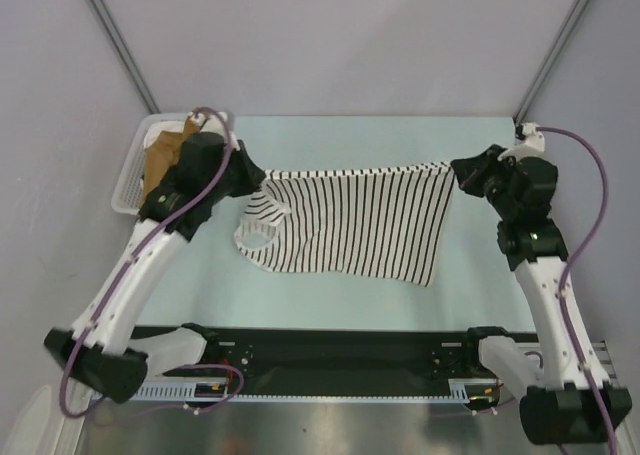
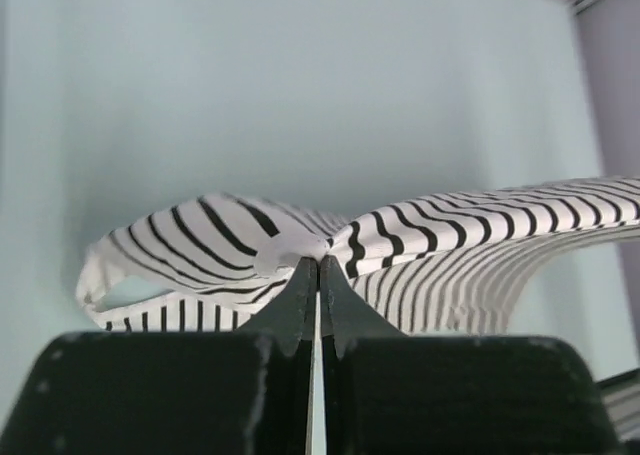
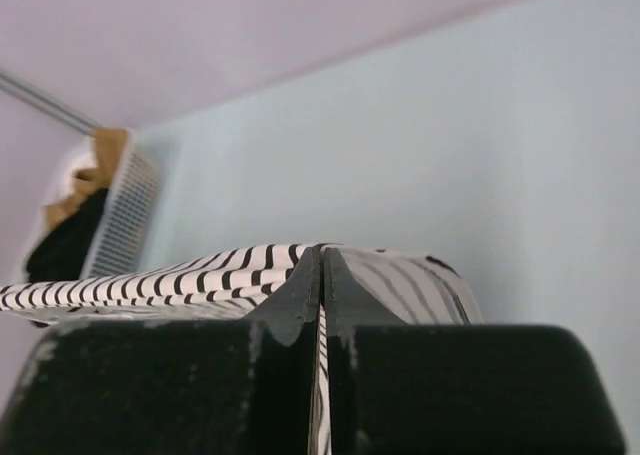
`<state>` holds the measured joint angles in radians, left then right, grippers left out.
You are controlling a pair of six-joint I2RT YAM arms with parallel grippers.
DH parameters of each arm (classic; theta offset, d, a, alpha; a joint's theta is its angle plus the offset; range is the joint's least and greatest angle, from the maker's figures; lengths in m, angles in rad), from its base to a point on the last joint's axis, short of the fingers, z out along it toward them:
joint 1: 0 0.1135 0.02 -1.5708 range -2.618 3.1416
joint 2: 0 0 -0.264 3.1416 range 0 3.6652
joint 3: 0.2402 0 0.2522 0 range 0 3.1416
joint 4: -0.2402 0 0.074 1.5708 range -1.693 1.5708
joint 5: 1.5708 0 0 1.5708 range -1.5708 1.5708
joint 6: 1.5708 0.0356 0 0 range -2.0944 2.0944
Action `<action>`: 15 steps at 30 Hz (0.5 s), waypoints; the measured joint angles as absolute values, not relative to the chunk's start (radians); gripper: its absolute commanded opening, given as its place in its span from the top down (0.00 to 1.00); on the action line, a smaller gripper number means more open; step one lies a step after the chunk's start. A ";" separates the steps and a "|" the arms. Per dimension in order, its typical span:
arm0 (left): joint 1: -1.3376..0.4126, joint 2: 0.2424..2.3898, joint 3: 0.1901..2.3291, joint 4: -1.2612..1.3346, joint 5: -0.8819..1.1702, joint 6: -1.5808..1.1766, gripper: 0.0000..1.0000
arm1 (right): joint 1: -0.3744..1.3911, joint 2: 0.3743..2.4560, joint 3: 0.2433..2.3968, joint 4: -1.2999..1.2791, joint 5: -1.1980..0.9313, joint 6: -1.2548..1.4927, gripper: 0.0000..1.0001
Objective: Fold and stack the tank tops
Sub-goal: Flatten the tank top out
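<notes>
A pale blue-green bench [image 1: 330, 140] fills the middle of the scene, with grey walls behind it. Two white and black robot arms rise from its near edge, one on each side, and both reach toward the far half.

Between them is the striped tank top [image 1: 350, 220], white with thin black stripes, spread out above the centre of the bench. Its far edge is pulled into a line from one arm to the other, and the rest hangs in the air above the bench, swung toward the near side. The scooped neck and straps are at the left end, and the straight hem is at the right end.

A white slatted basket [image 1: 128, 180] sits at the far left corner of the bench, partly hidden behind the left arm. A brown cloth [image 1: 165, 155] is bunched up inside it. The right wrist camera also shows the black tank top [image 3: 65, 245] in the basket as a dark crumpled heap below the brown cloth.

The left hand [image 1: 255, 180] is clamped on the striped top's far corner at the strap end, with its fingers pressed together on a gathered fold. The right hand [image 1: 458, 170] is clamped on the far corner at the hem end, its fingers together on the cloth
</notes>
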<state>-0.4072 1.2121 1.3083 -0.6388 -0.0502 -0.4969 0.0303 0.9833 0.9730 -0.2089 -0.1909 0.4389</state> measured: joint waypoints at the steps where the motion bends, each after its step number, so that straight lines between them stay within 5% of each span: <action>1: -0.411 1.151 1.311 -0.651 -0.054 -0.497 1.00 | 0.031 0.936 0.976 -0.212 -0.202 0.437 1.00; 9: -0.448 0.719 1.330 -0.694 0.008 -0.500 1.00 | 0.031 0.473 1.016 -0.289 -0.330 0.424 1.00; 15: -0.450 0.640 1.370 -0.754 0.083 -0.517 1.00 | 0.031 0.353 1.196 -0.408 -0.362 0.404 1.00</action>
<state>-0.4500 0.6399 1.3705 -0.7544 0.0834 -0.5175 0.0307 0.3534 1.1965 -0.4076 -0.3622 0.4042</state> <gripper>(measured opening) 0.008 0.012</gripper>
